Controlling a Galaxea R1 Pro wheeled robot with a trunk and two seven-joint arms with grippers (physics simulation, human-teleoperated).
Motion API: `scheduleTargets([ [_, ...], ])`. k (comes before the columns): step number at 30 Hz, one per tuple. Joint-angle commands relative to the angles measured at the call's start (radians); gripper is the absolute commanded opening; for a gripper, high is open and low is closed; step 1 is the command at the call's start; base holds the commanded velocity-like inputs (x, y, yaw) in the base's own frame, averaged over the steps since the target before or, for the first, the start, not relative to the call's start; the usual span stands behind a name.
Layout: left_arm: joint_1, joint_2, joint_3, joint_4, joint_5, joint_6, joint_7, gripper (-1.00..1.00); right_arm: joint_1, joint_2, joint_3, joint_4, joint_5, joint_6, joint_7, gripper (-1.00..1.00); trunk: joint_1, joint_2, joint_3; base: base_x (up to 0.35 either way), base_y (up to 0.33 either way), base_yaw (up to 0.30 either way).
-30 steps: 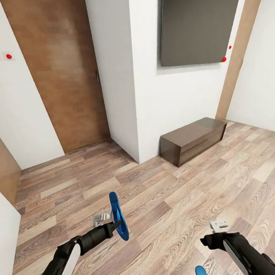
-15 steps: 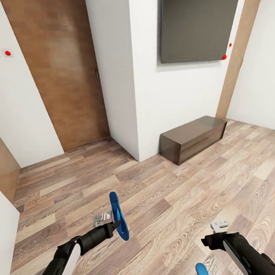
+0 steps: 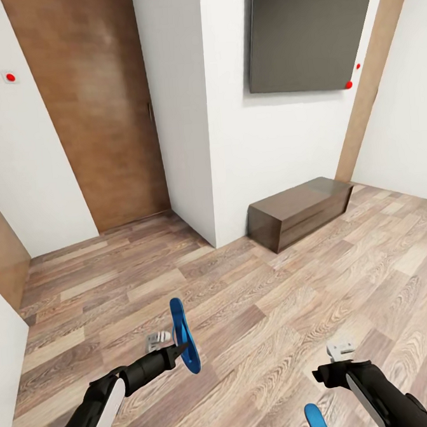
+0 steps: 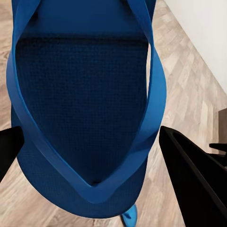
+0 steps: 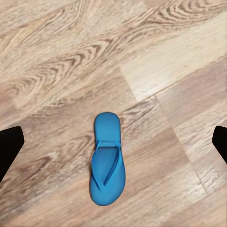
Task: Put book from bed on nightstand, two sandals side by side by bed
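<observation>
- Floor sandal [image 5: 108, 161]: lay flat on the plank floor [image 3: 277, 311], strap side up, directly below the right hand [image 3: 341, 348]; in the head view only its tip showed at the near edge [image 3: 315, 420]. Judged light, thin and flexible, with little grip on a smooth sole; best taken across the sole edge or by the strap.
- Right hand: hovered above that sandal, touching nothing; fingers spread wide, their dark tips [image 5: 9, 146] at both sides of the wrist view.
- Held sandal [image 3: 184, 336]: stood on edge in the left hand [image 3: 180, 351], clear of the floor; its strapped face [image 4: 85, 104] fronted the left wrist camera. Judged liable to flop or pivot if pinched at one end.
- Left hand: pinched the sandal at its lower part; exact contact could not be told.
- Far: a low dark bench [image 3: 302, 212] against the white wall, a dark panel [image 3: 309, 31] above it, a wooden door [image 3: 91, 107] to the left.
</observation>
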Motion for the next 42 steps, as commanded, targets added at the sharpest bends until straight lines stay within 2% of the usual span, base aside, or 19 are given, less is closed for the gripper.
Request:
scheduleTargets([
  [1, 0.000, 0.000, 0.001, 0.000, 0.008, 0.008, -0.001, -1.00, -0.001, -0.001, 0.003, -0.001, -0.007, 0.005, -0.002, 1.00, 0.004, -0.008, -0.004, 0.000, 0.000, 0.000],
  [10, 0.000, 0.001, 0.001, 0.001, 0.010, 0.011, -0.001, -1.00, -0.001, 0.005, 0.006, 0.010, -0.007, -0.011, -0.002, 1.00, 0.038, -0.071, -0.032, 0.000, 0.000, 0.000],
  [12, 0.000, 0.001, 0.002, 0.001, 0.010, 0.011, -0.001, -1.00, -0.001, 0.005, 0.007, 0.059, -0.008, -0.052, -0.002, 1.00, 0.046, -0.085, -0.039, 0.000, 0.000, 0.000],
  [15, 0.000, 0.001, 0.001, 0.001, 0.010, 0.011, -0.001, -1.00, -0.001, 0.008, 0.008, 0.158, -0.008, -0.186, -0.002, 1.00, 0.057, -0.106, -0.048, 0.000, 0.000, 0.000],
  [20, 0.000, 0.000, 0.000, 0.001, 0.009, 0.011, -0.001, -1.00, -0.001, 0.008, 0.007, 0.192, -0.009, -0.270, -0.002, 1.00, 0.077, -0.141, -0.064, 0.000, 0.000, 0.000],
  [42, 0.000, -0.001, -0.002, 0.001, 0.009, 0.011, -0.001, -1.00, -0.001, 0.009, 0.007, 0.197, -0.008, -0.284, -0.002, 1.00, 0.161, -0.295, -0.133, 0.000, 0.000, 0.000],
])
